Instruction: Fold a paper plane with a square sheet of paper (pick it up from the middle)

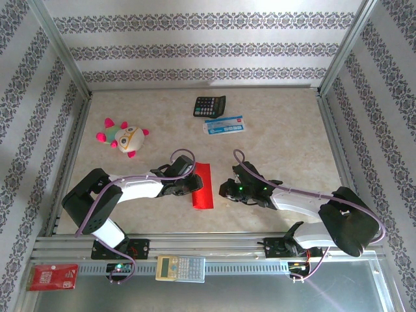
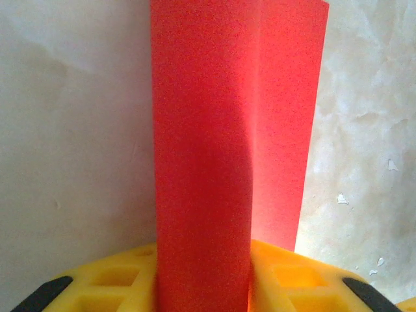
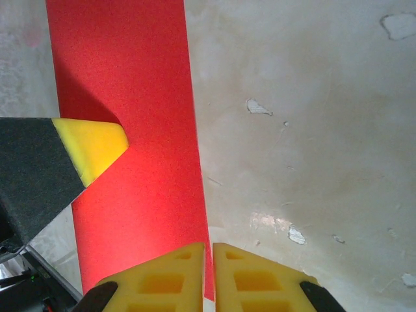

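Observation:
The square sheet of paper (image 1: 205, 196) is bright red and folded into a long narrow strip lying on the table between the two arms. My left gripper (image 1: 194, 183) reaches over it from the left and is part open around a raised, curved flap of it. In the left wrist view the flap (image 2: 201, 130) fills the gap between the yellow fingers (image 2: 130, 279), with the flat layer behind it. My right gripper (image 1: 225, 190) is shut, and its tips (image 3: 211, 248) sit over the strip's right edge (image 3: 130, 78). The left gripper's yellow fingertip (image 3: 91, 148) rests on the paper there.
A black calculator (image 1: 209, 105) and a blue-and-white card (image 1: 224, 125) lie at the back. A plush toy (image 1: 123, 136) sits at the left. On the front rail lie a grey calculator (image 1: 180, 267) and a small red packet (image 1: 53, 276). Metal frame posts line both sides.

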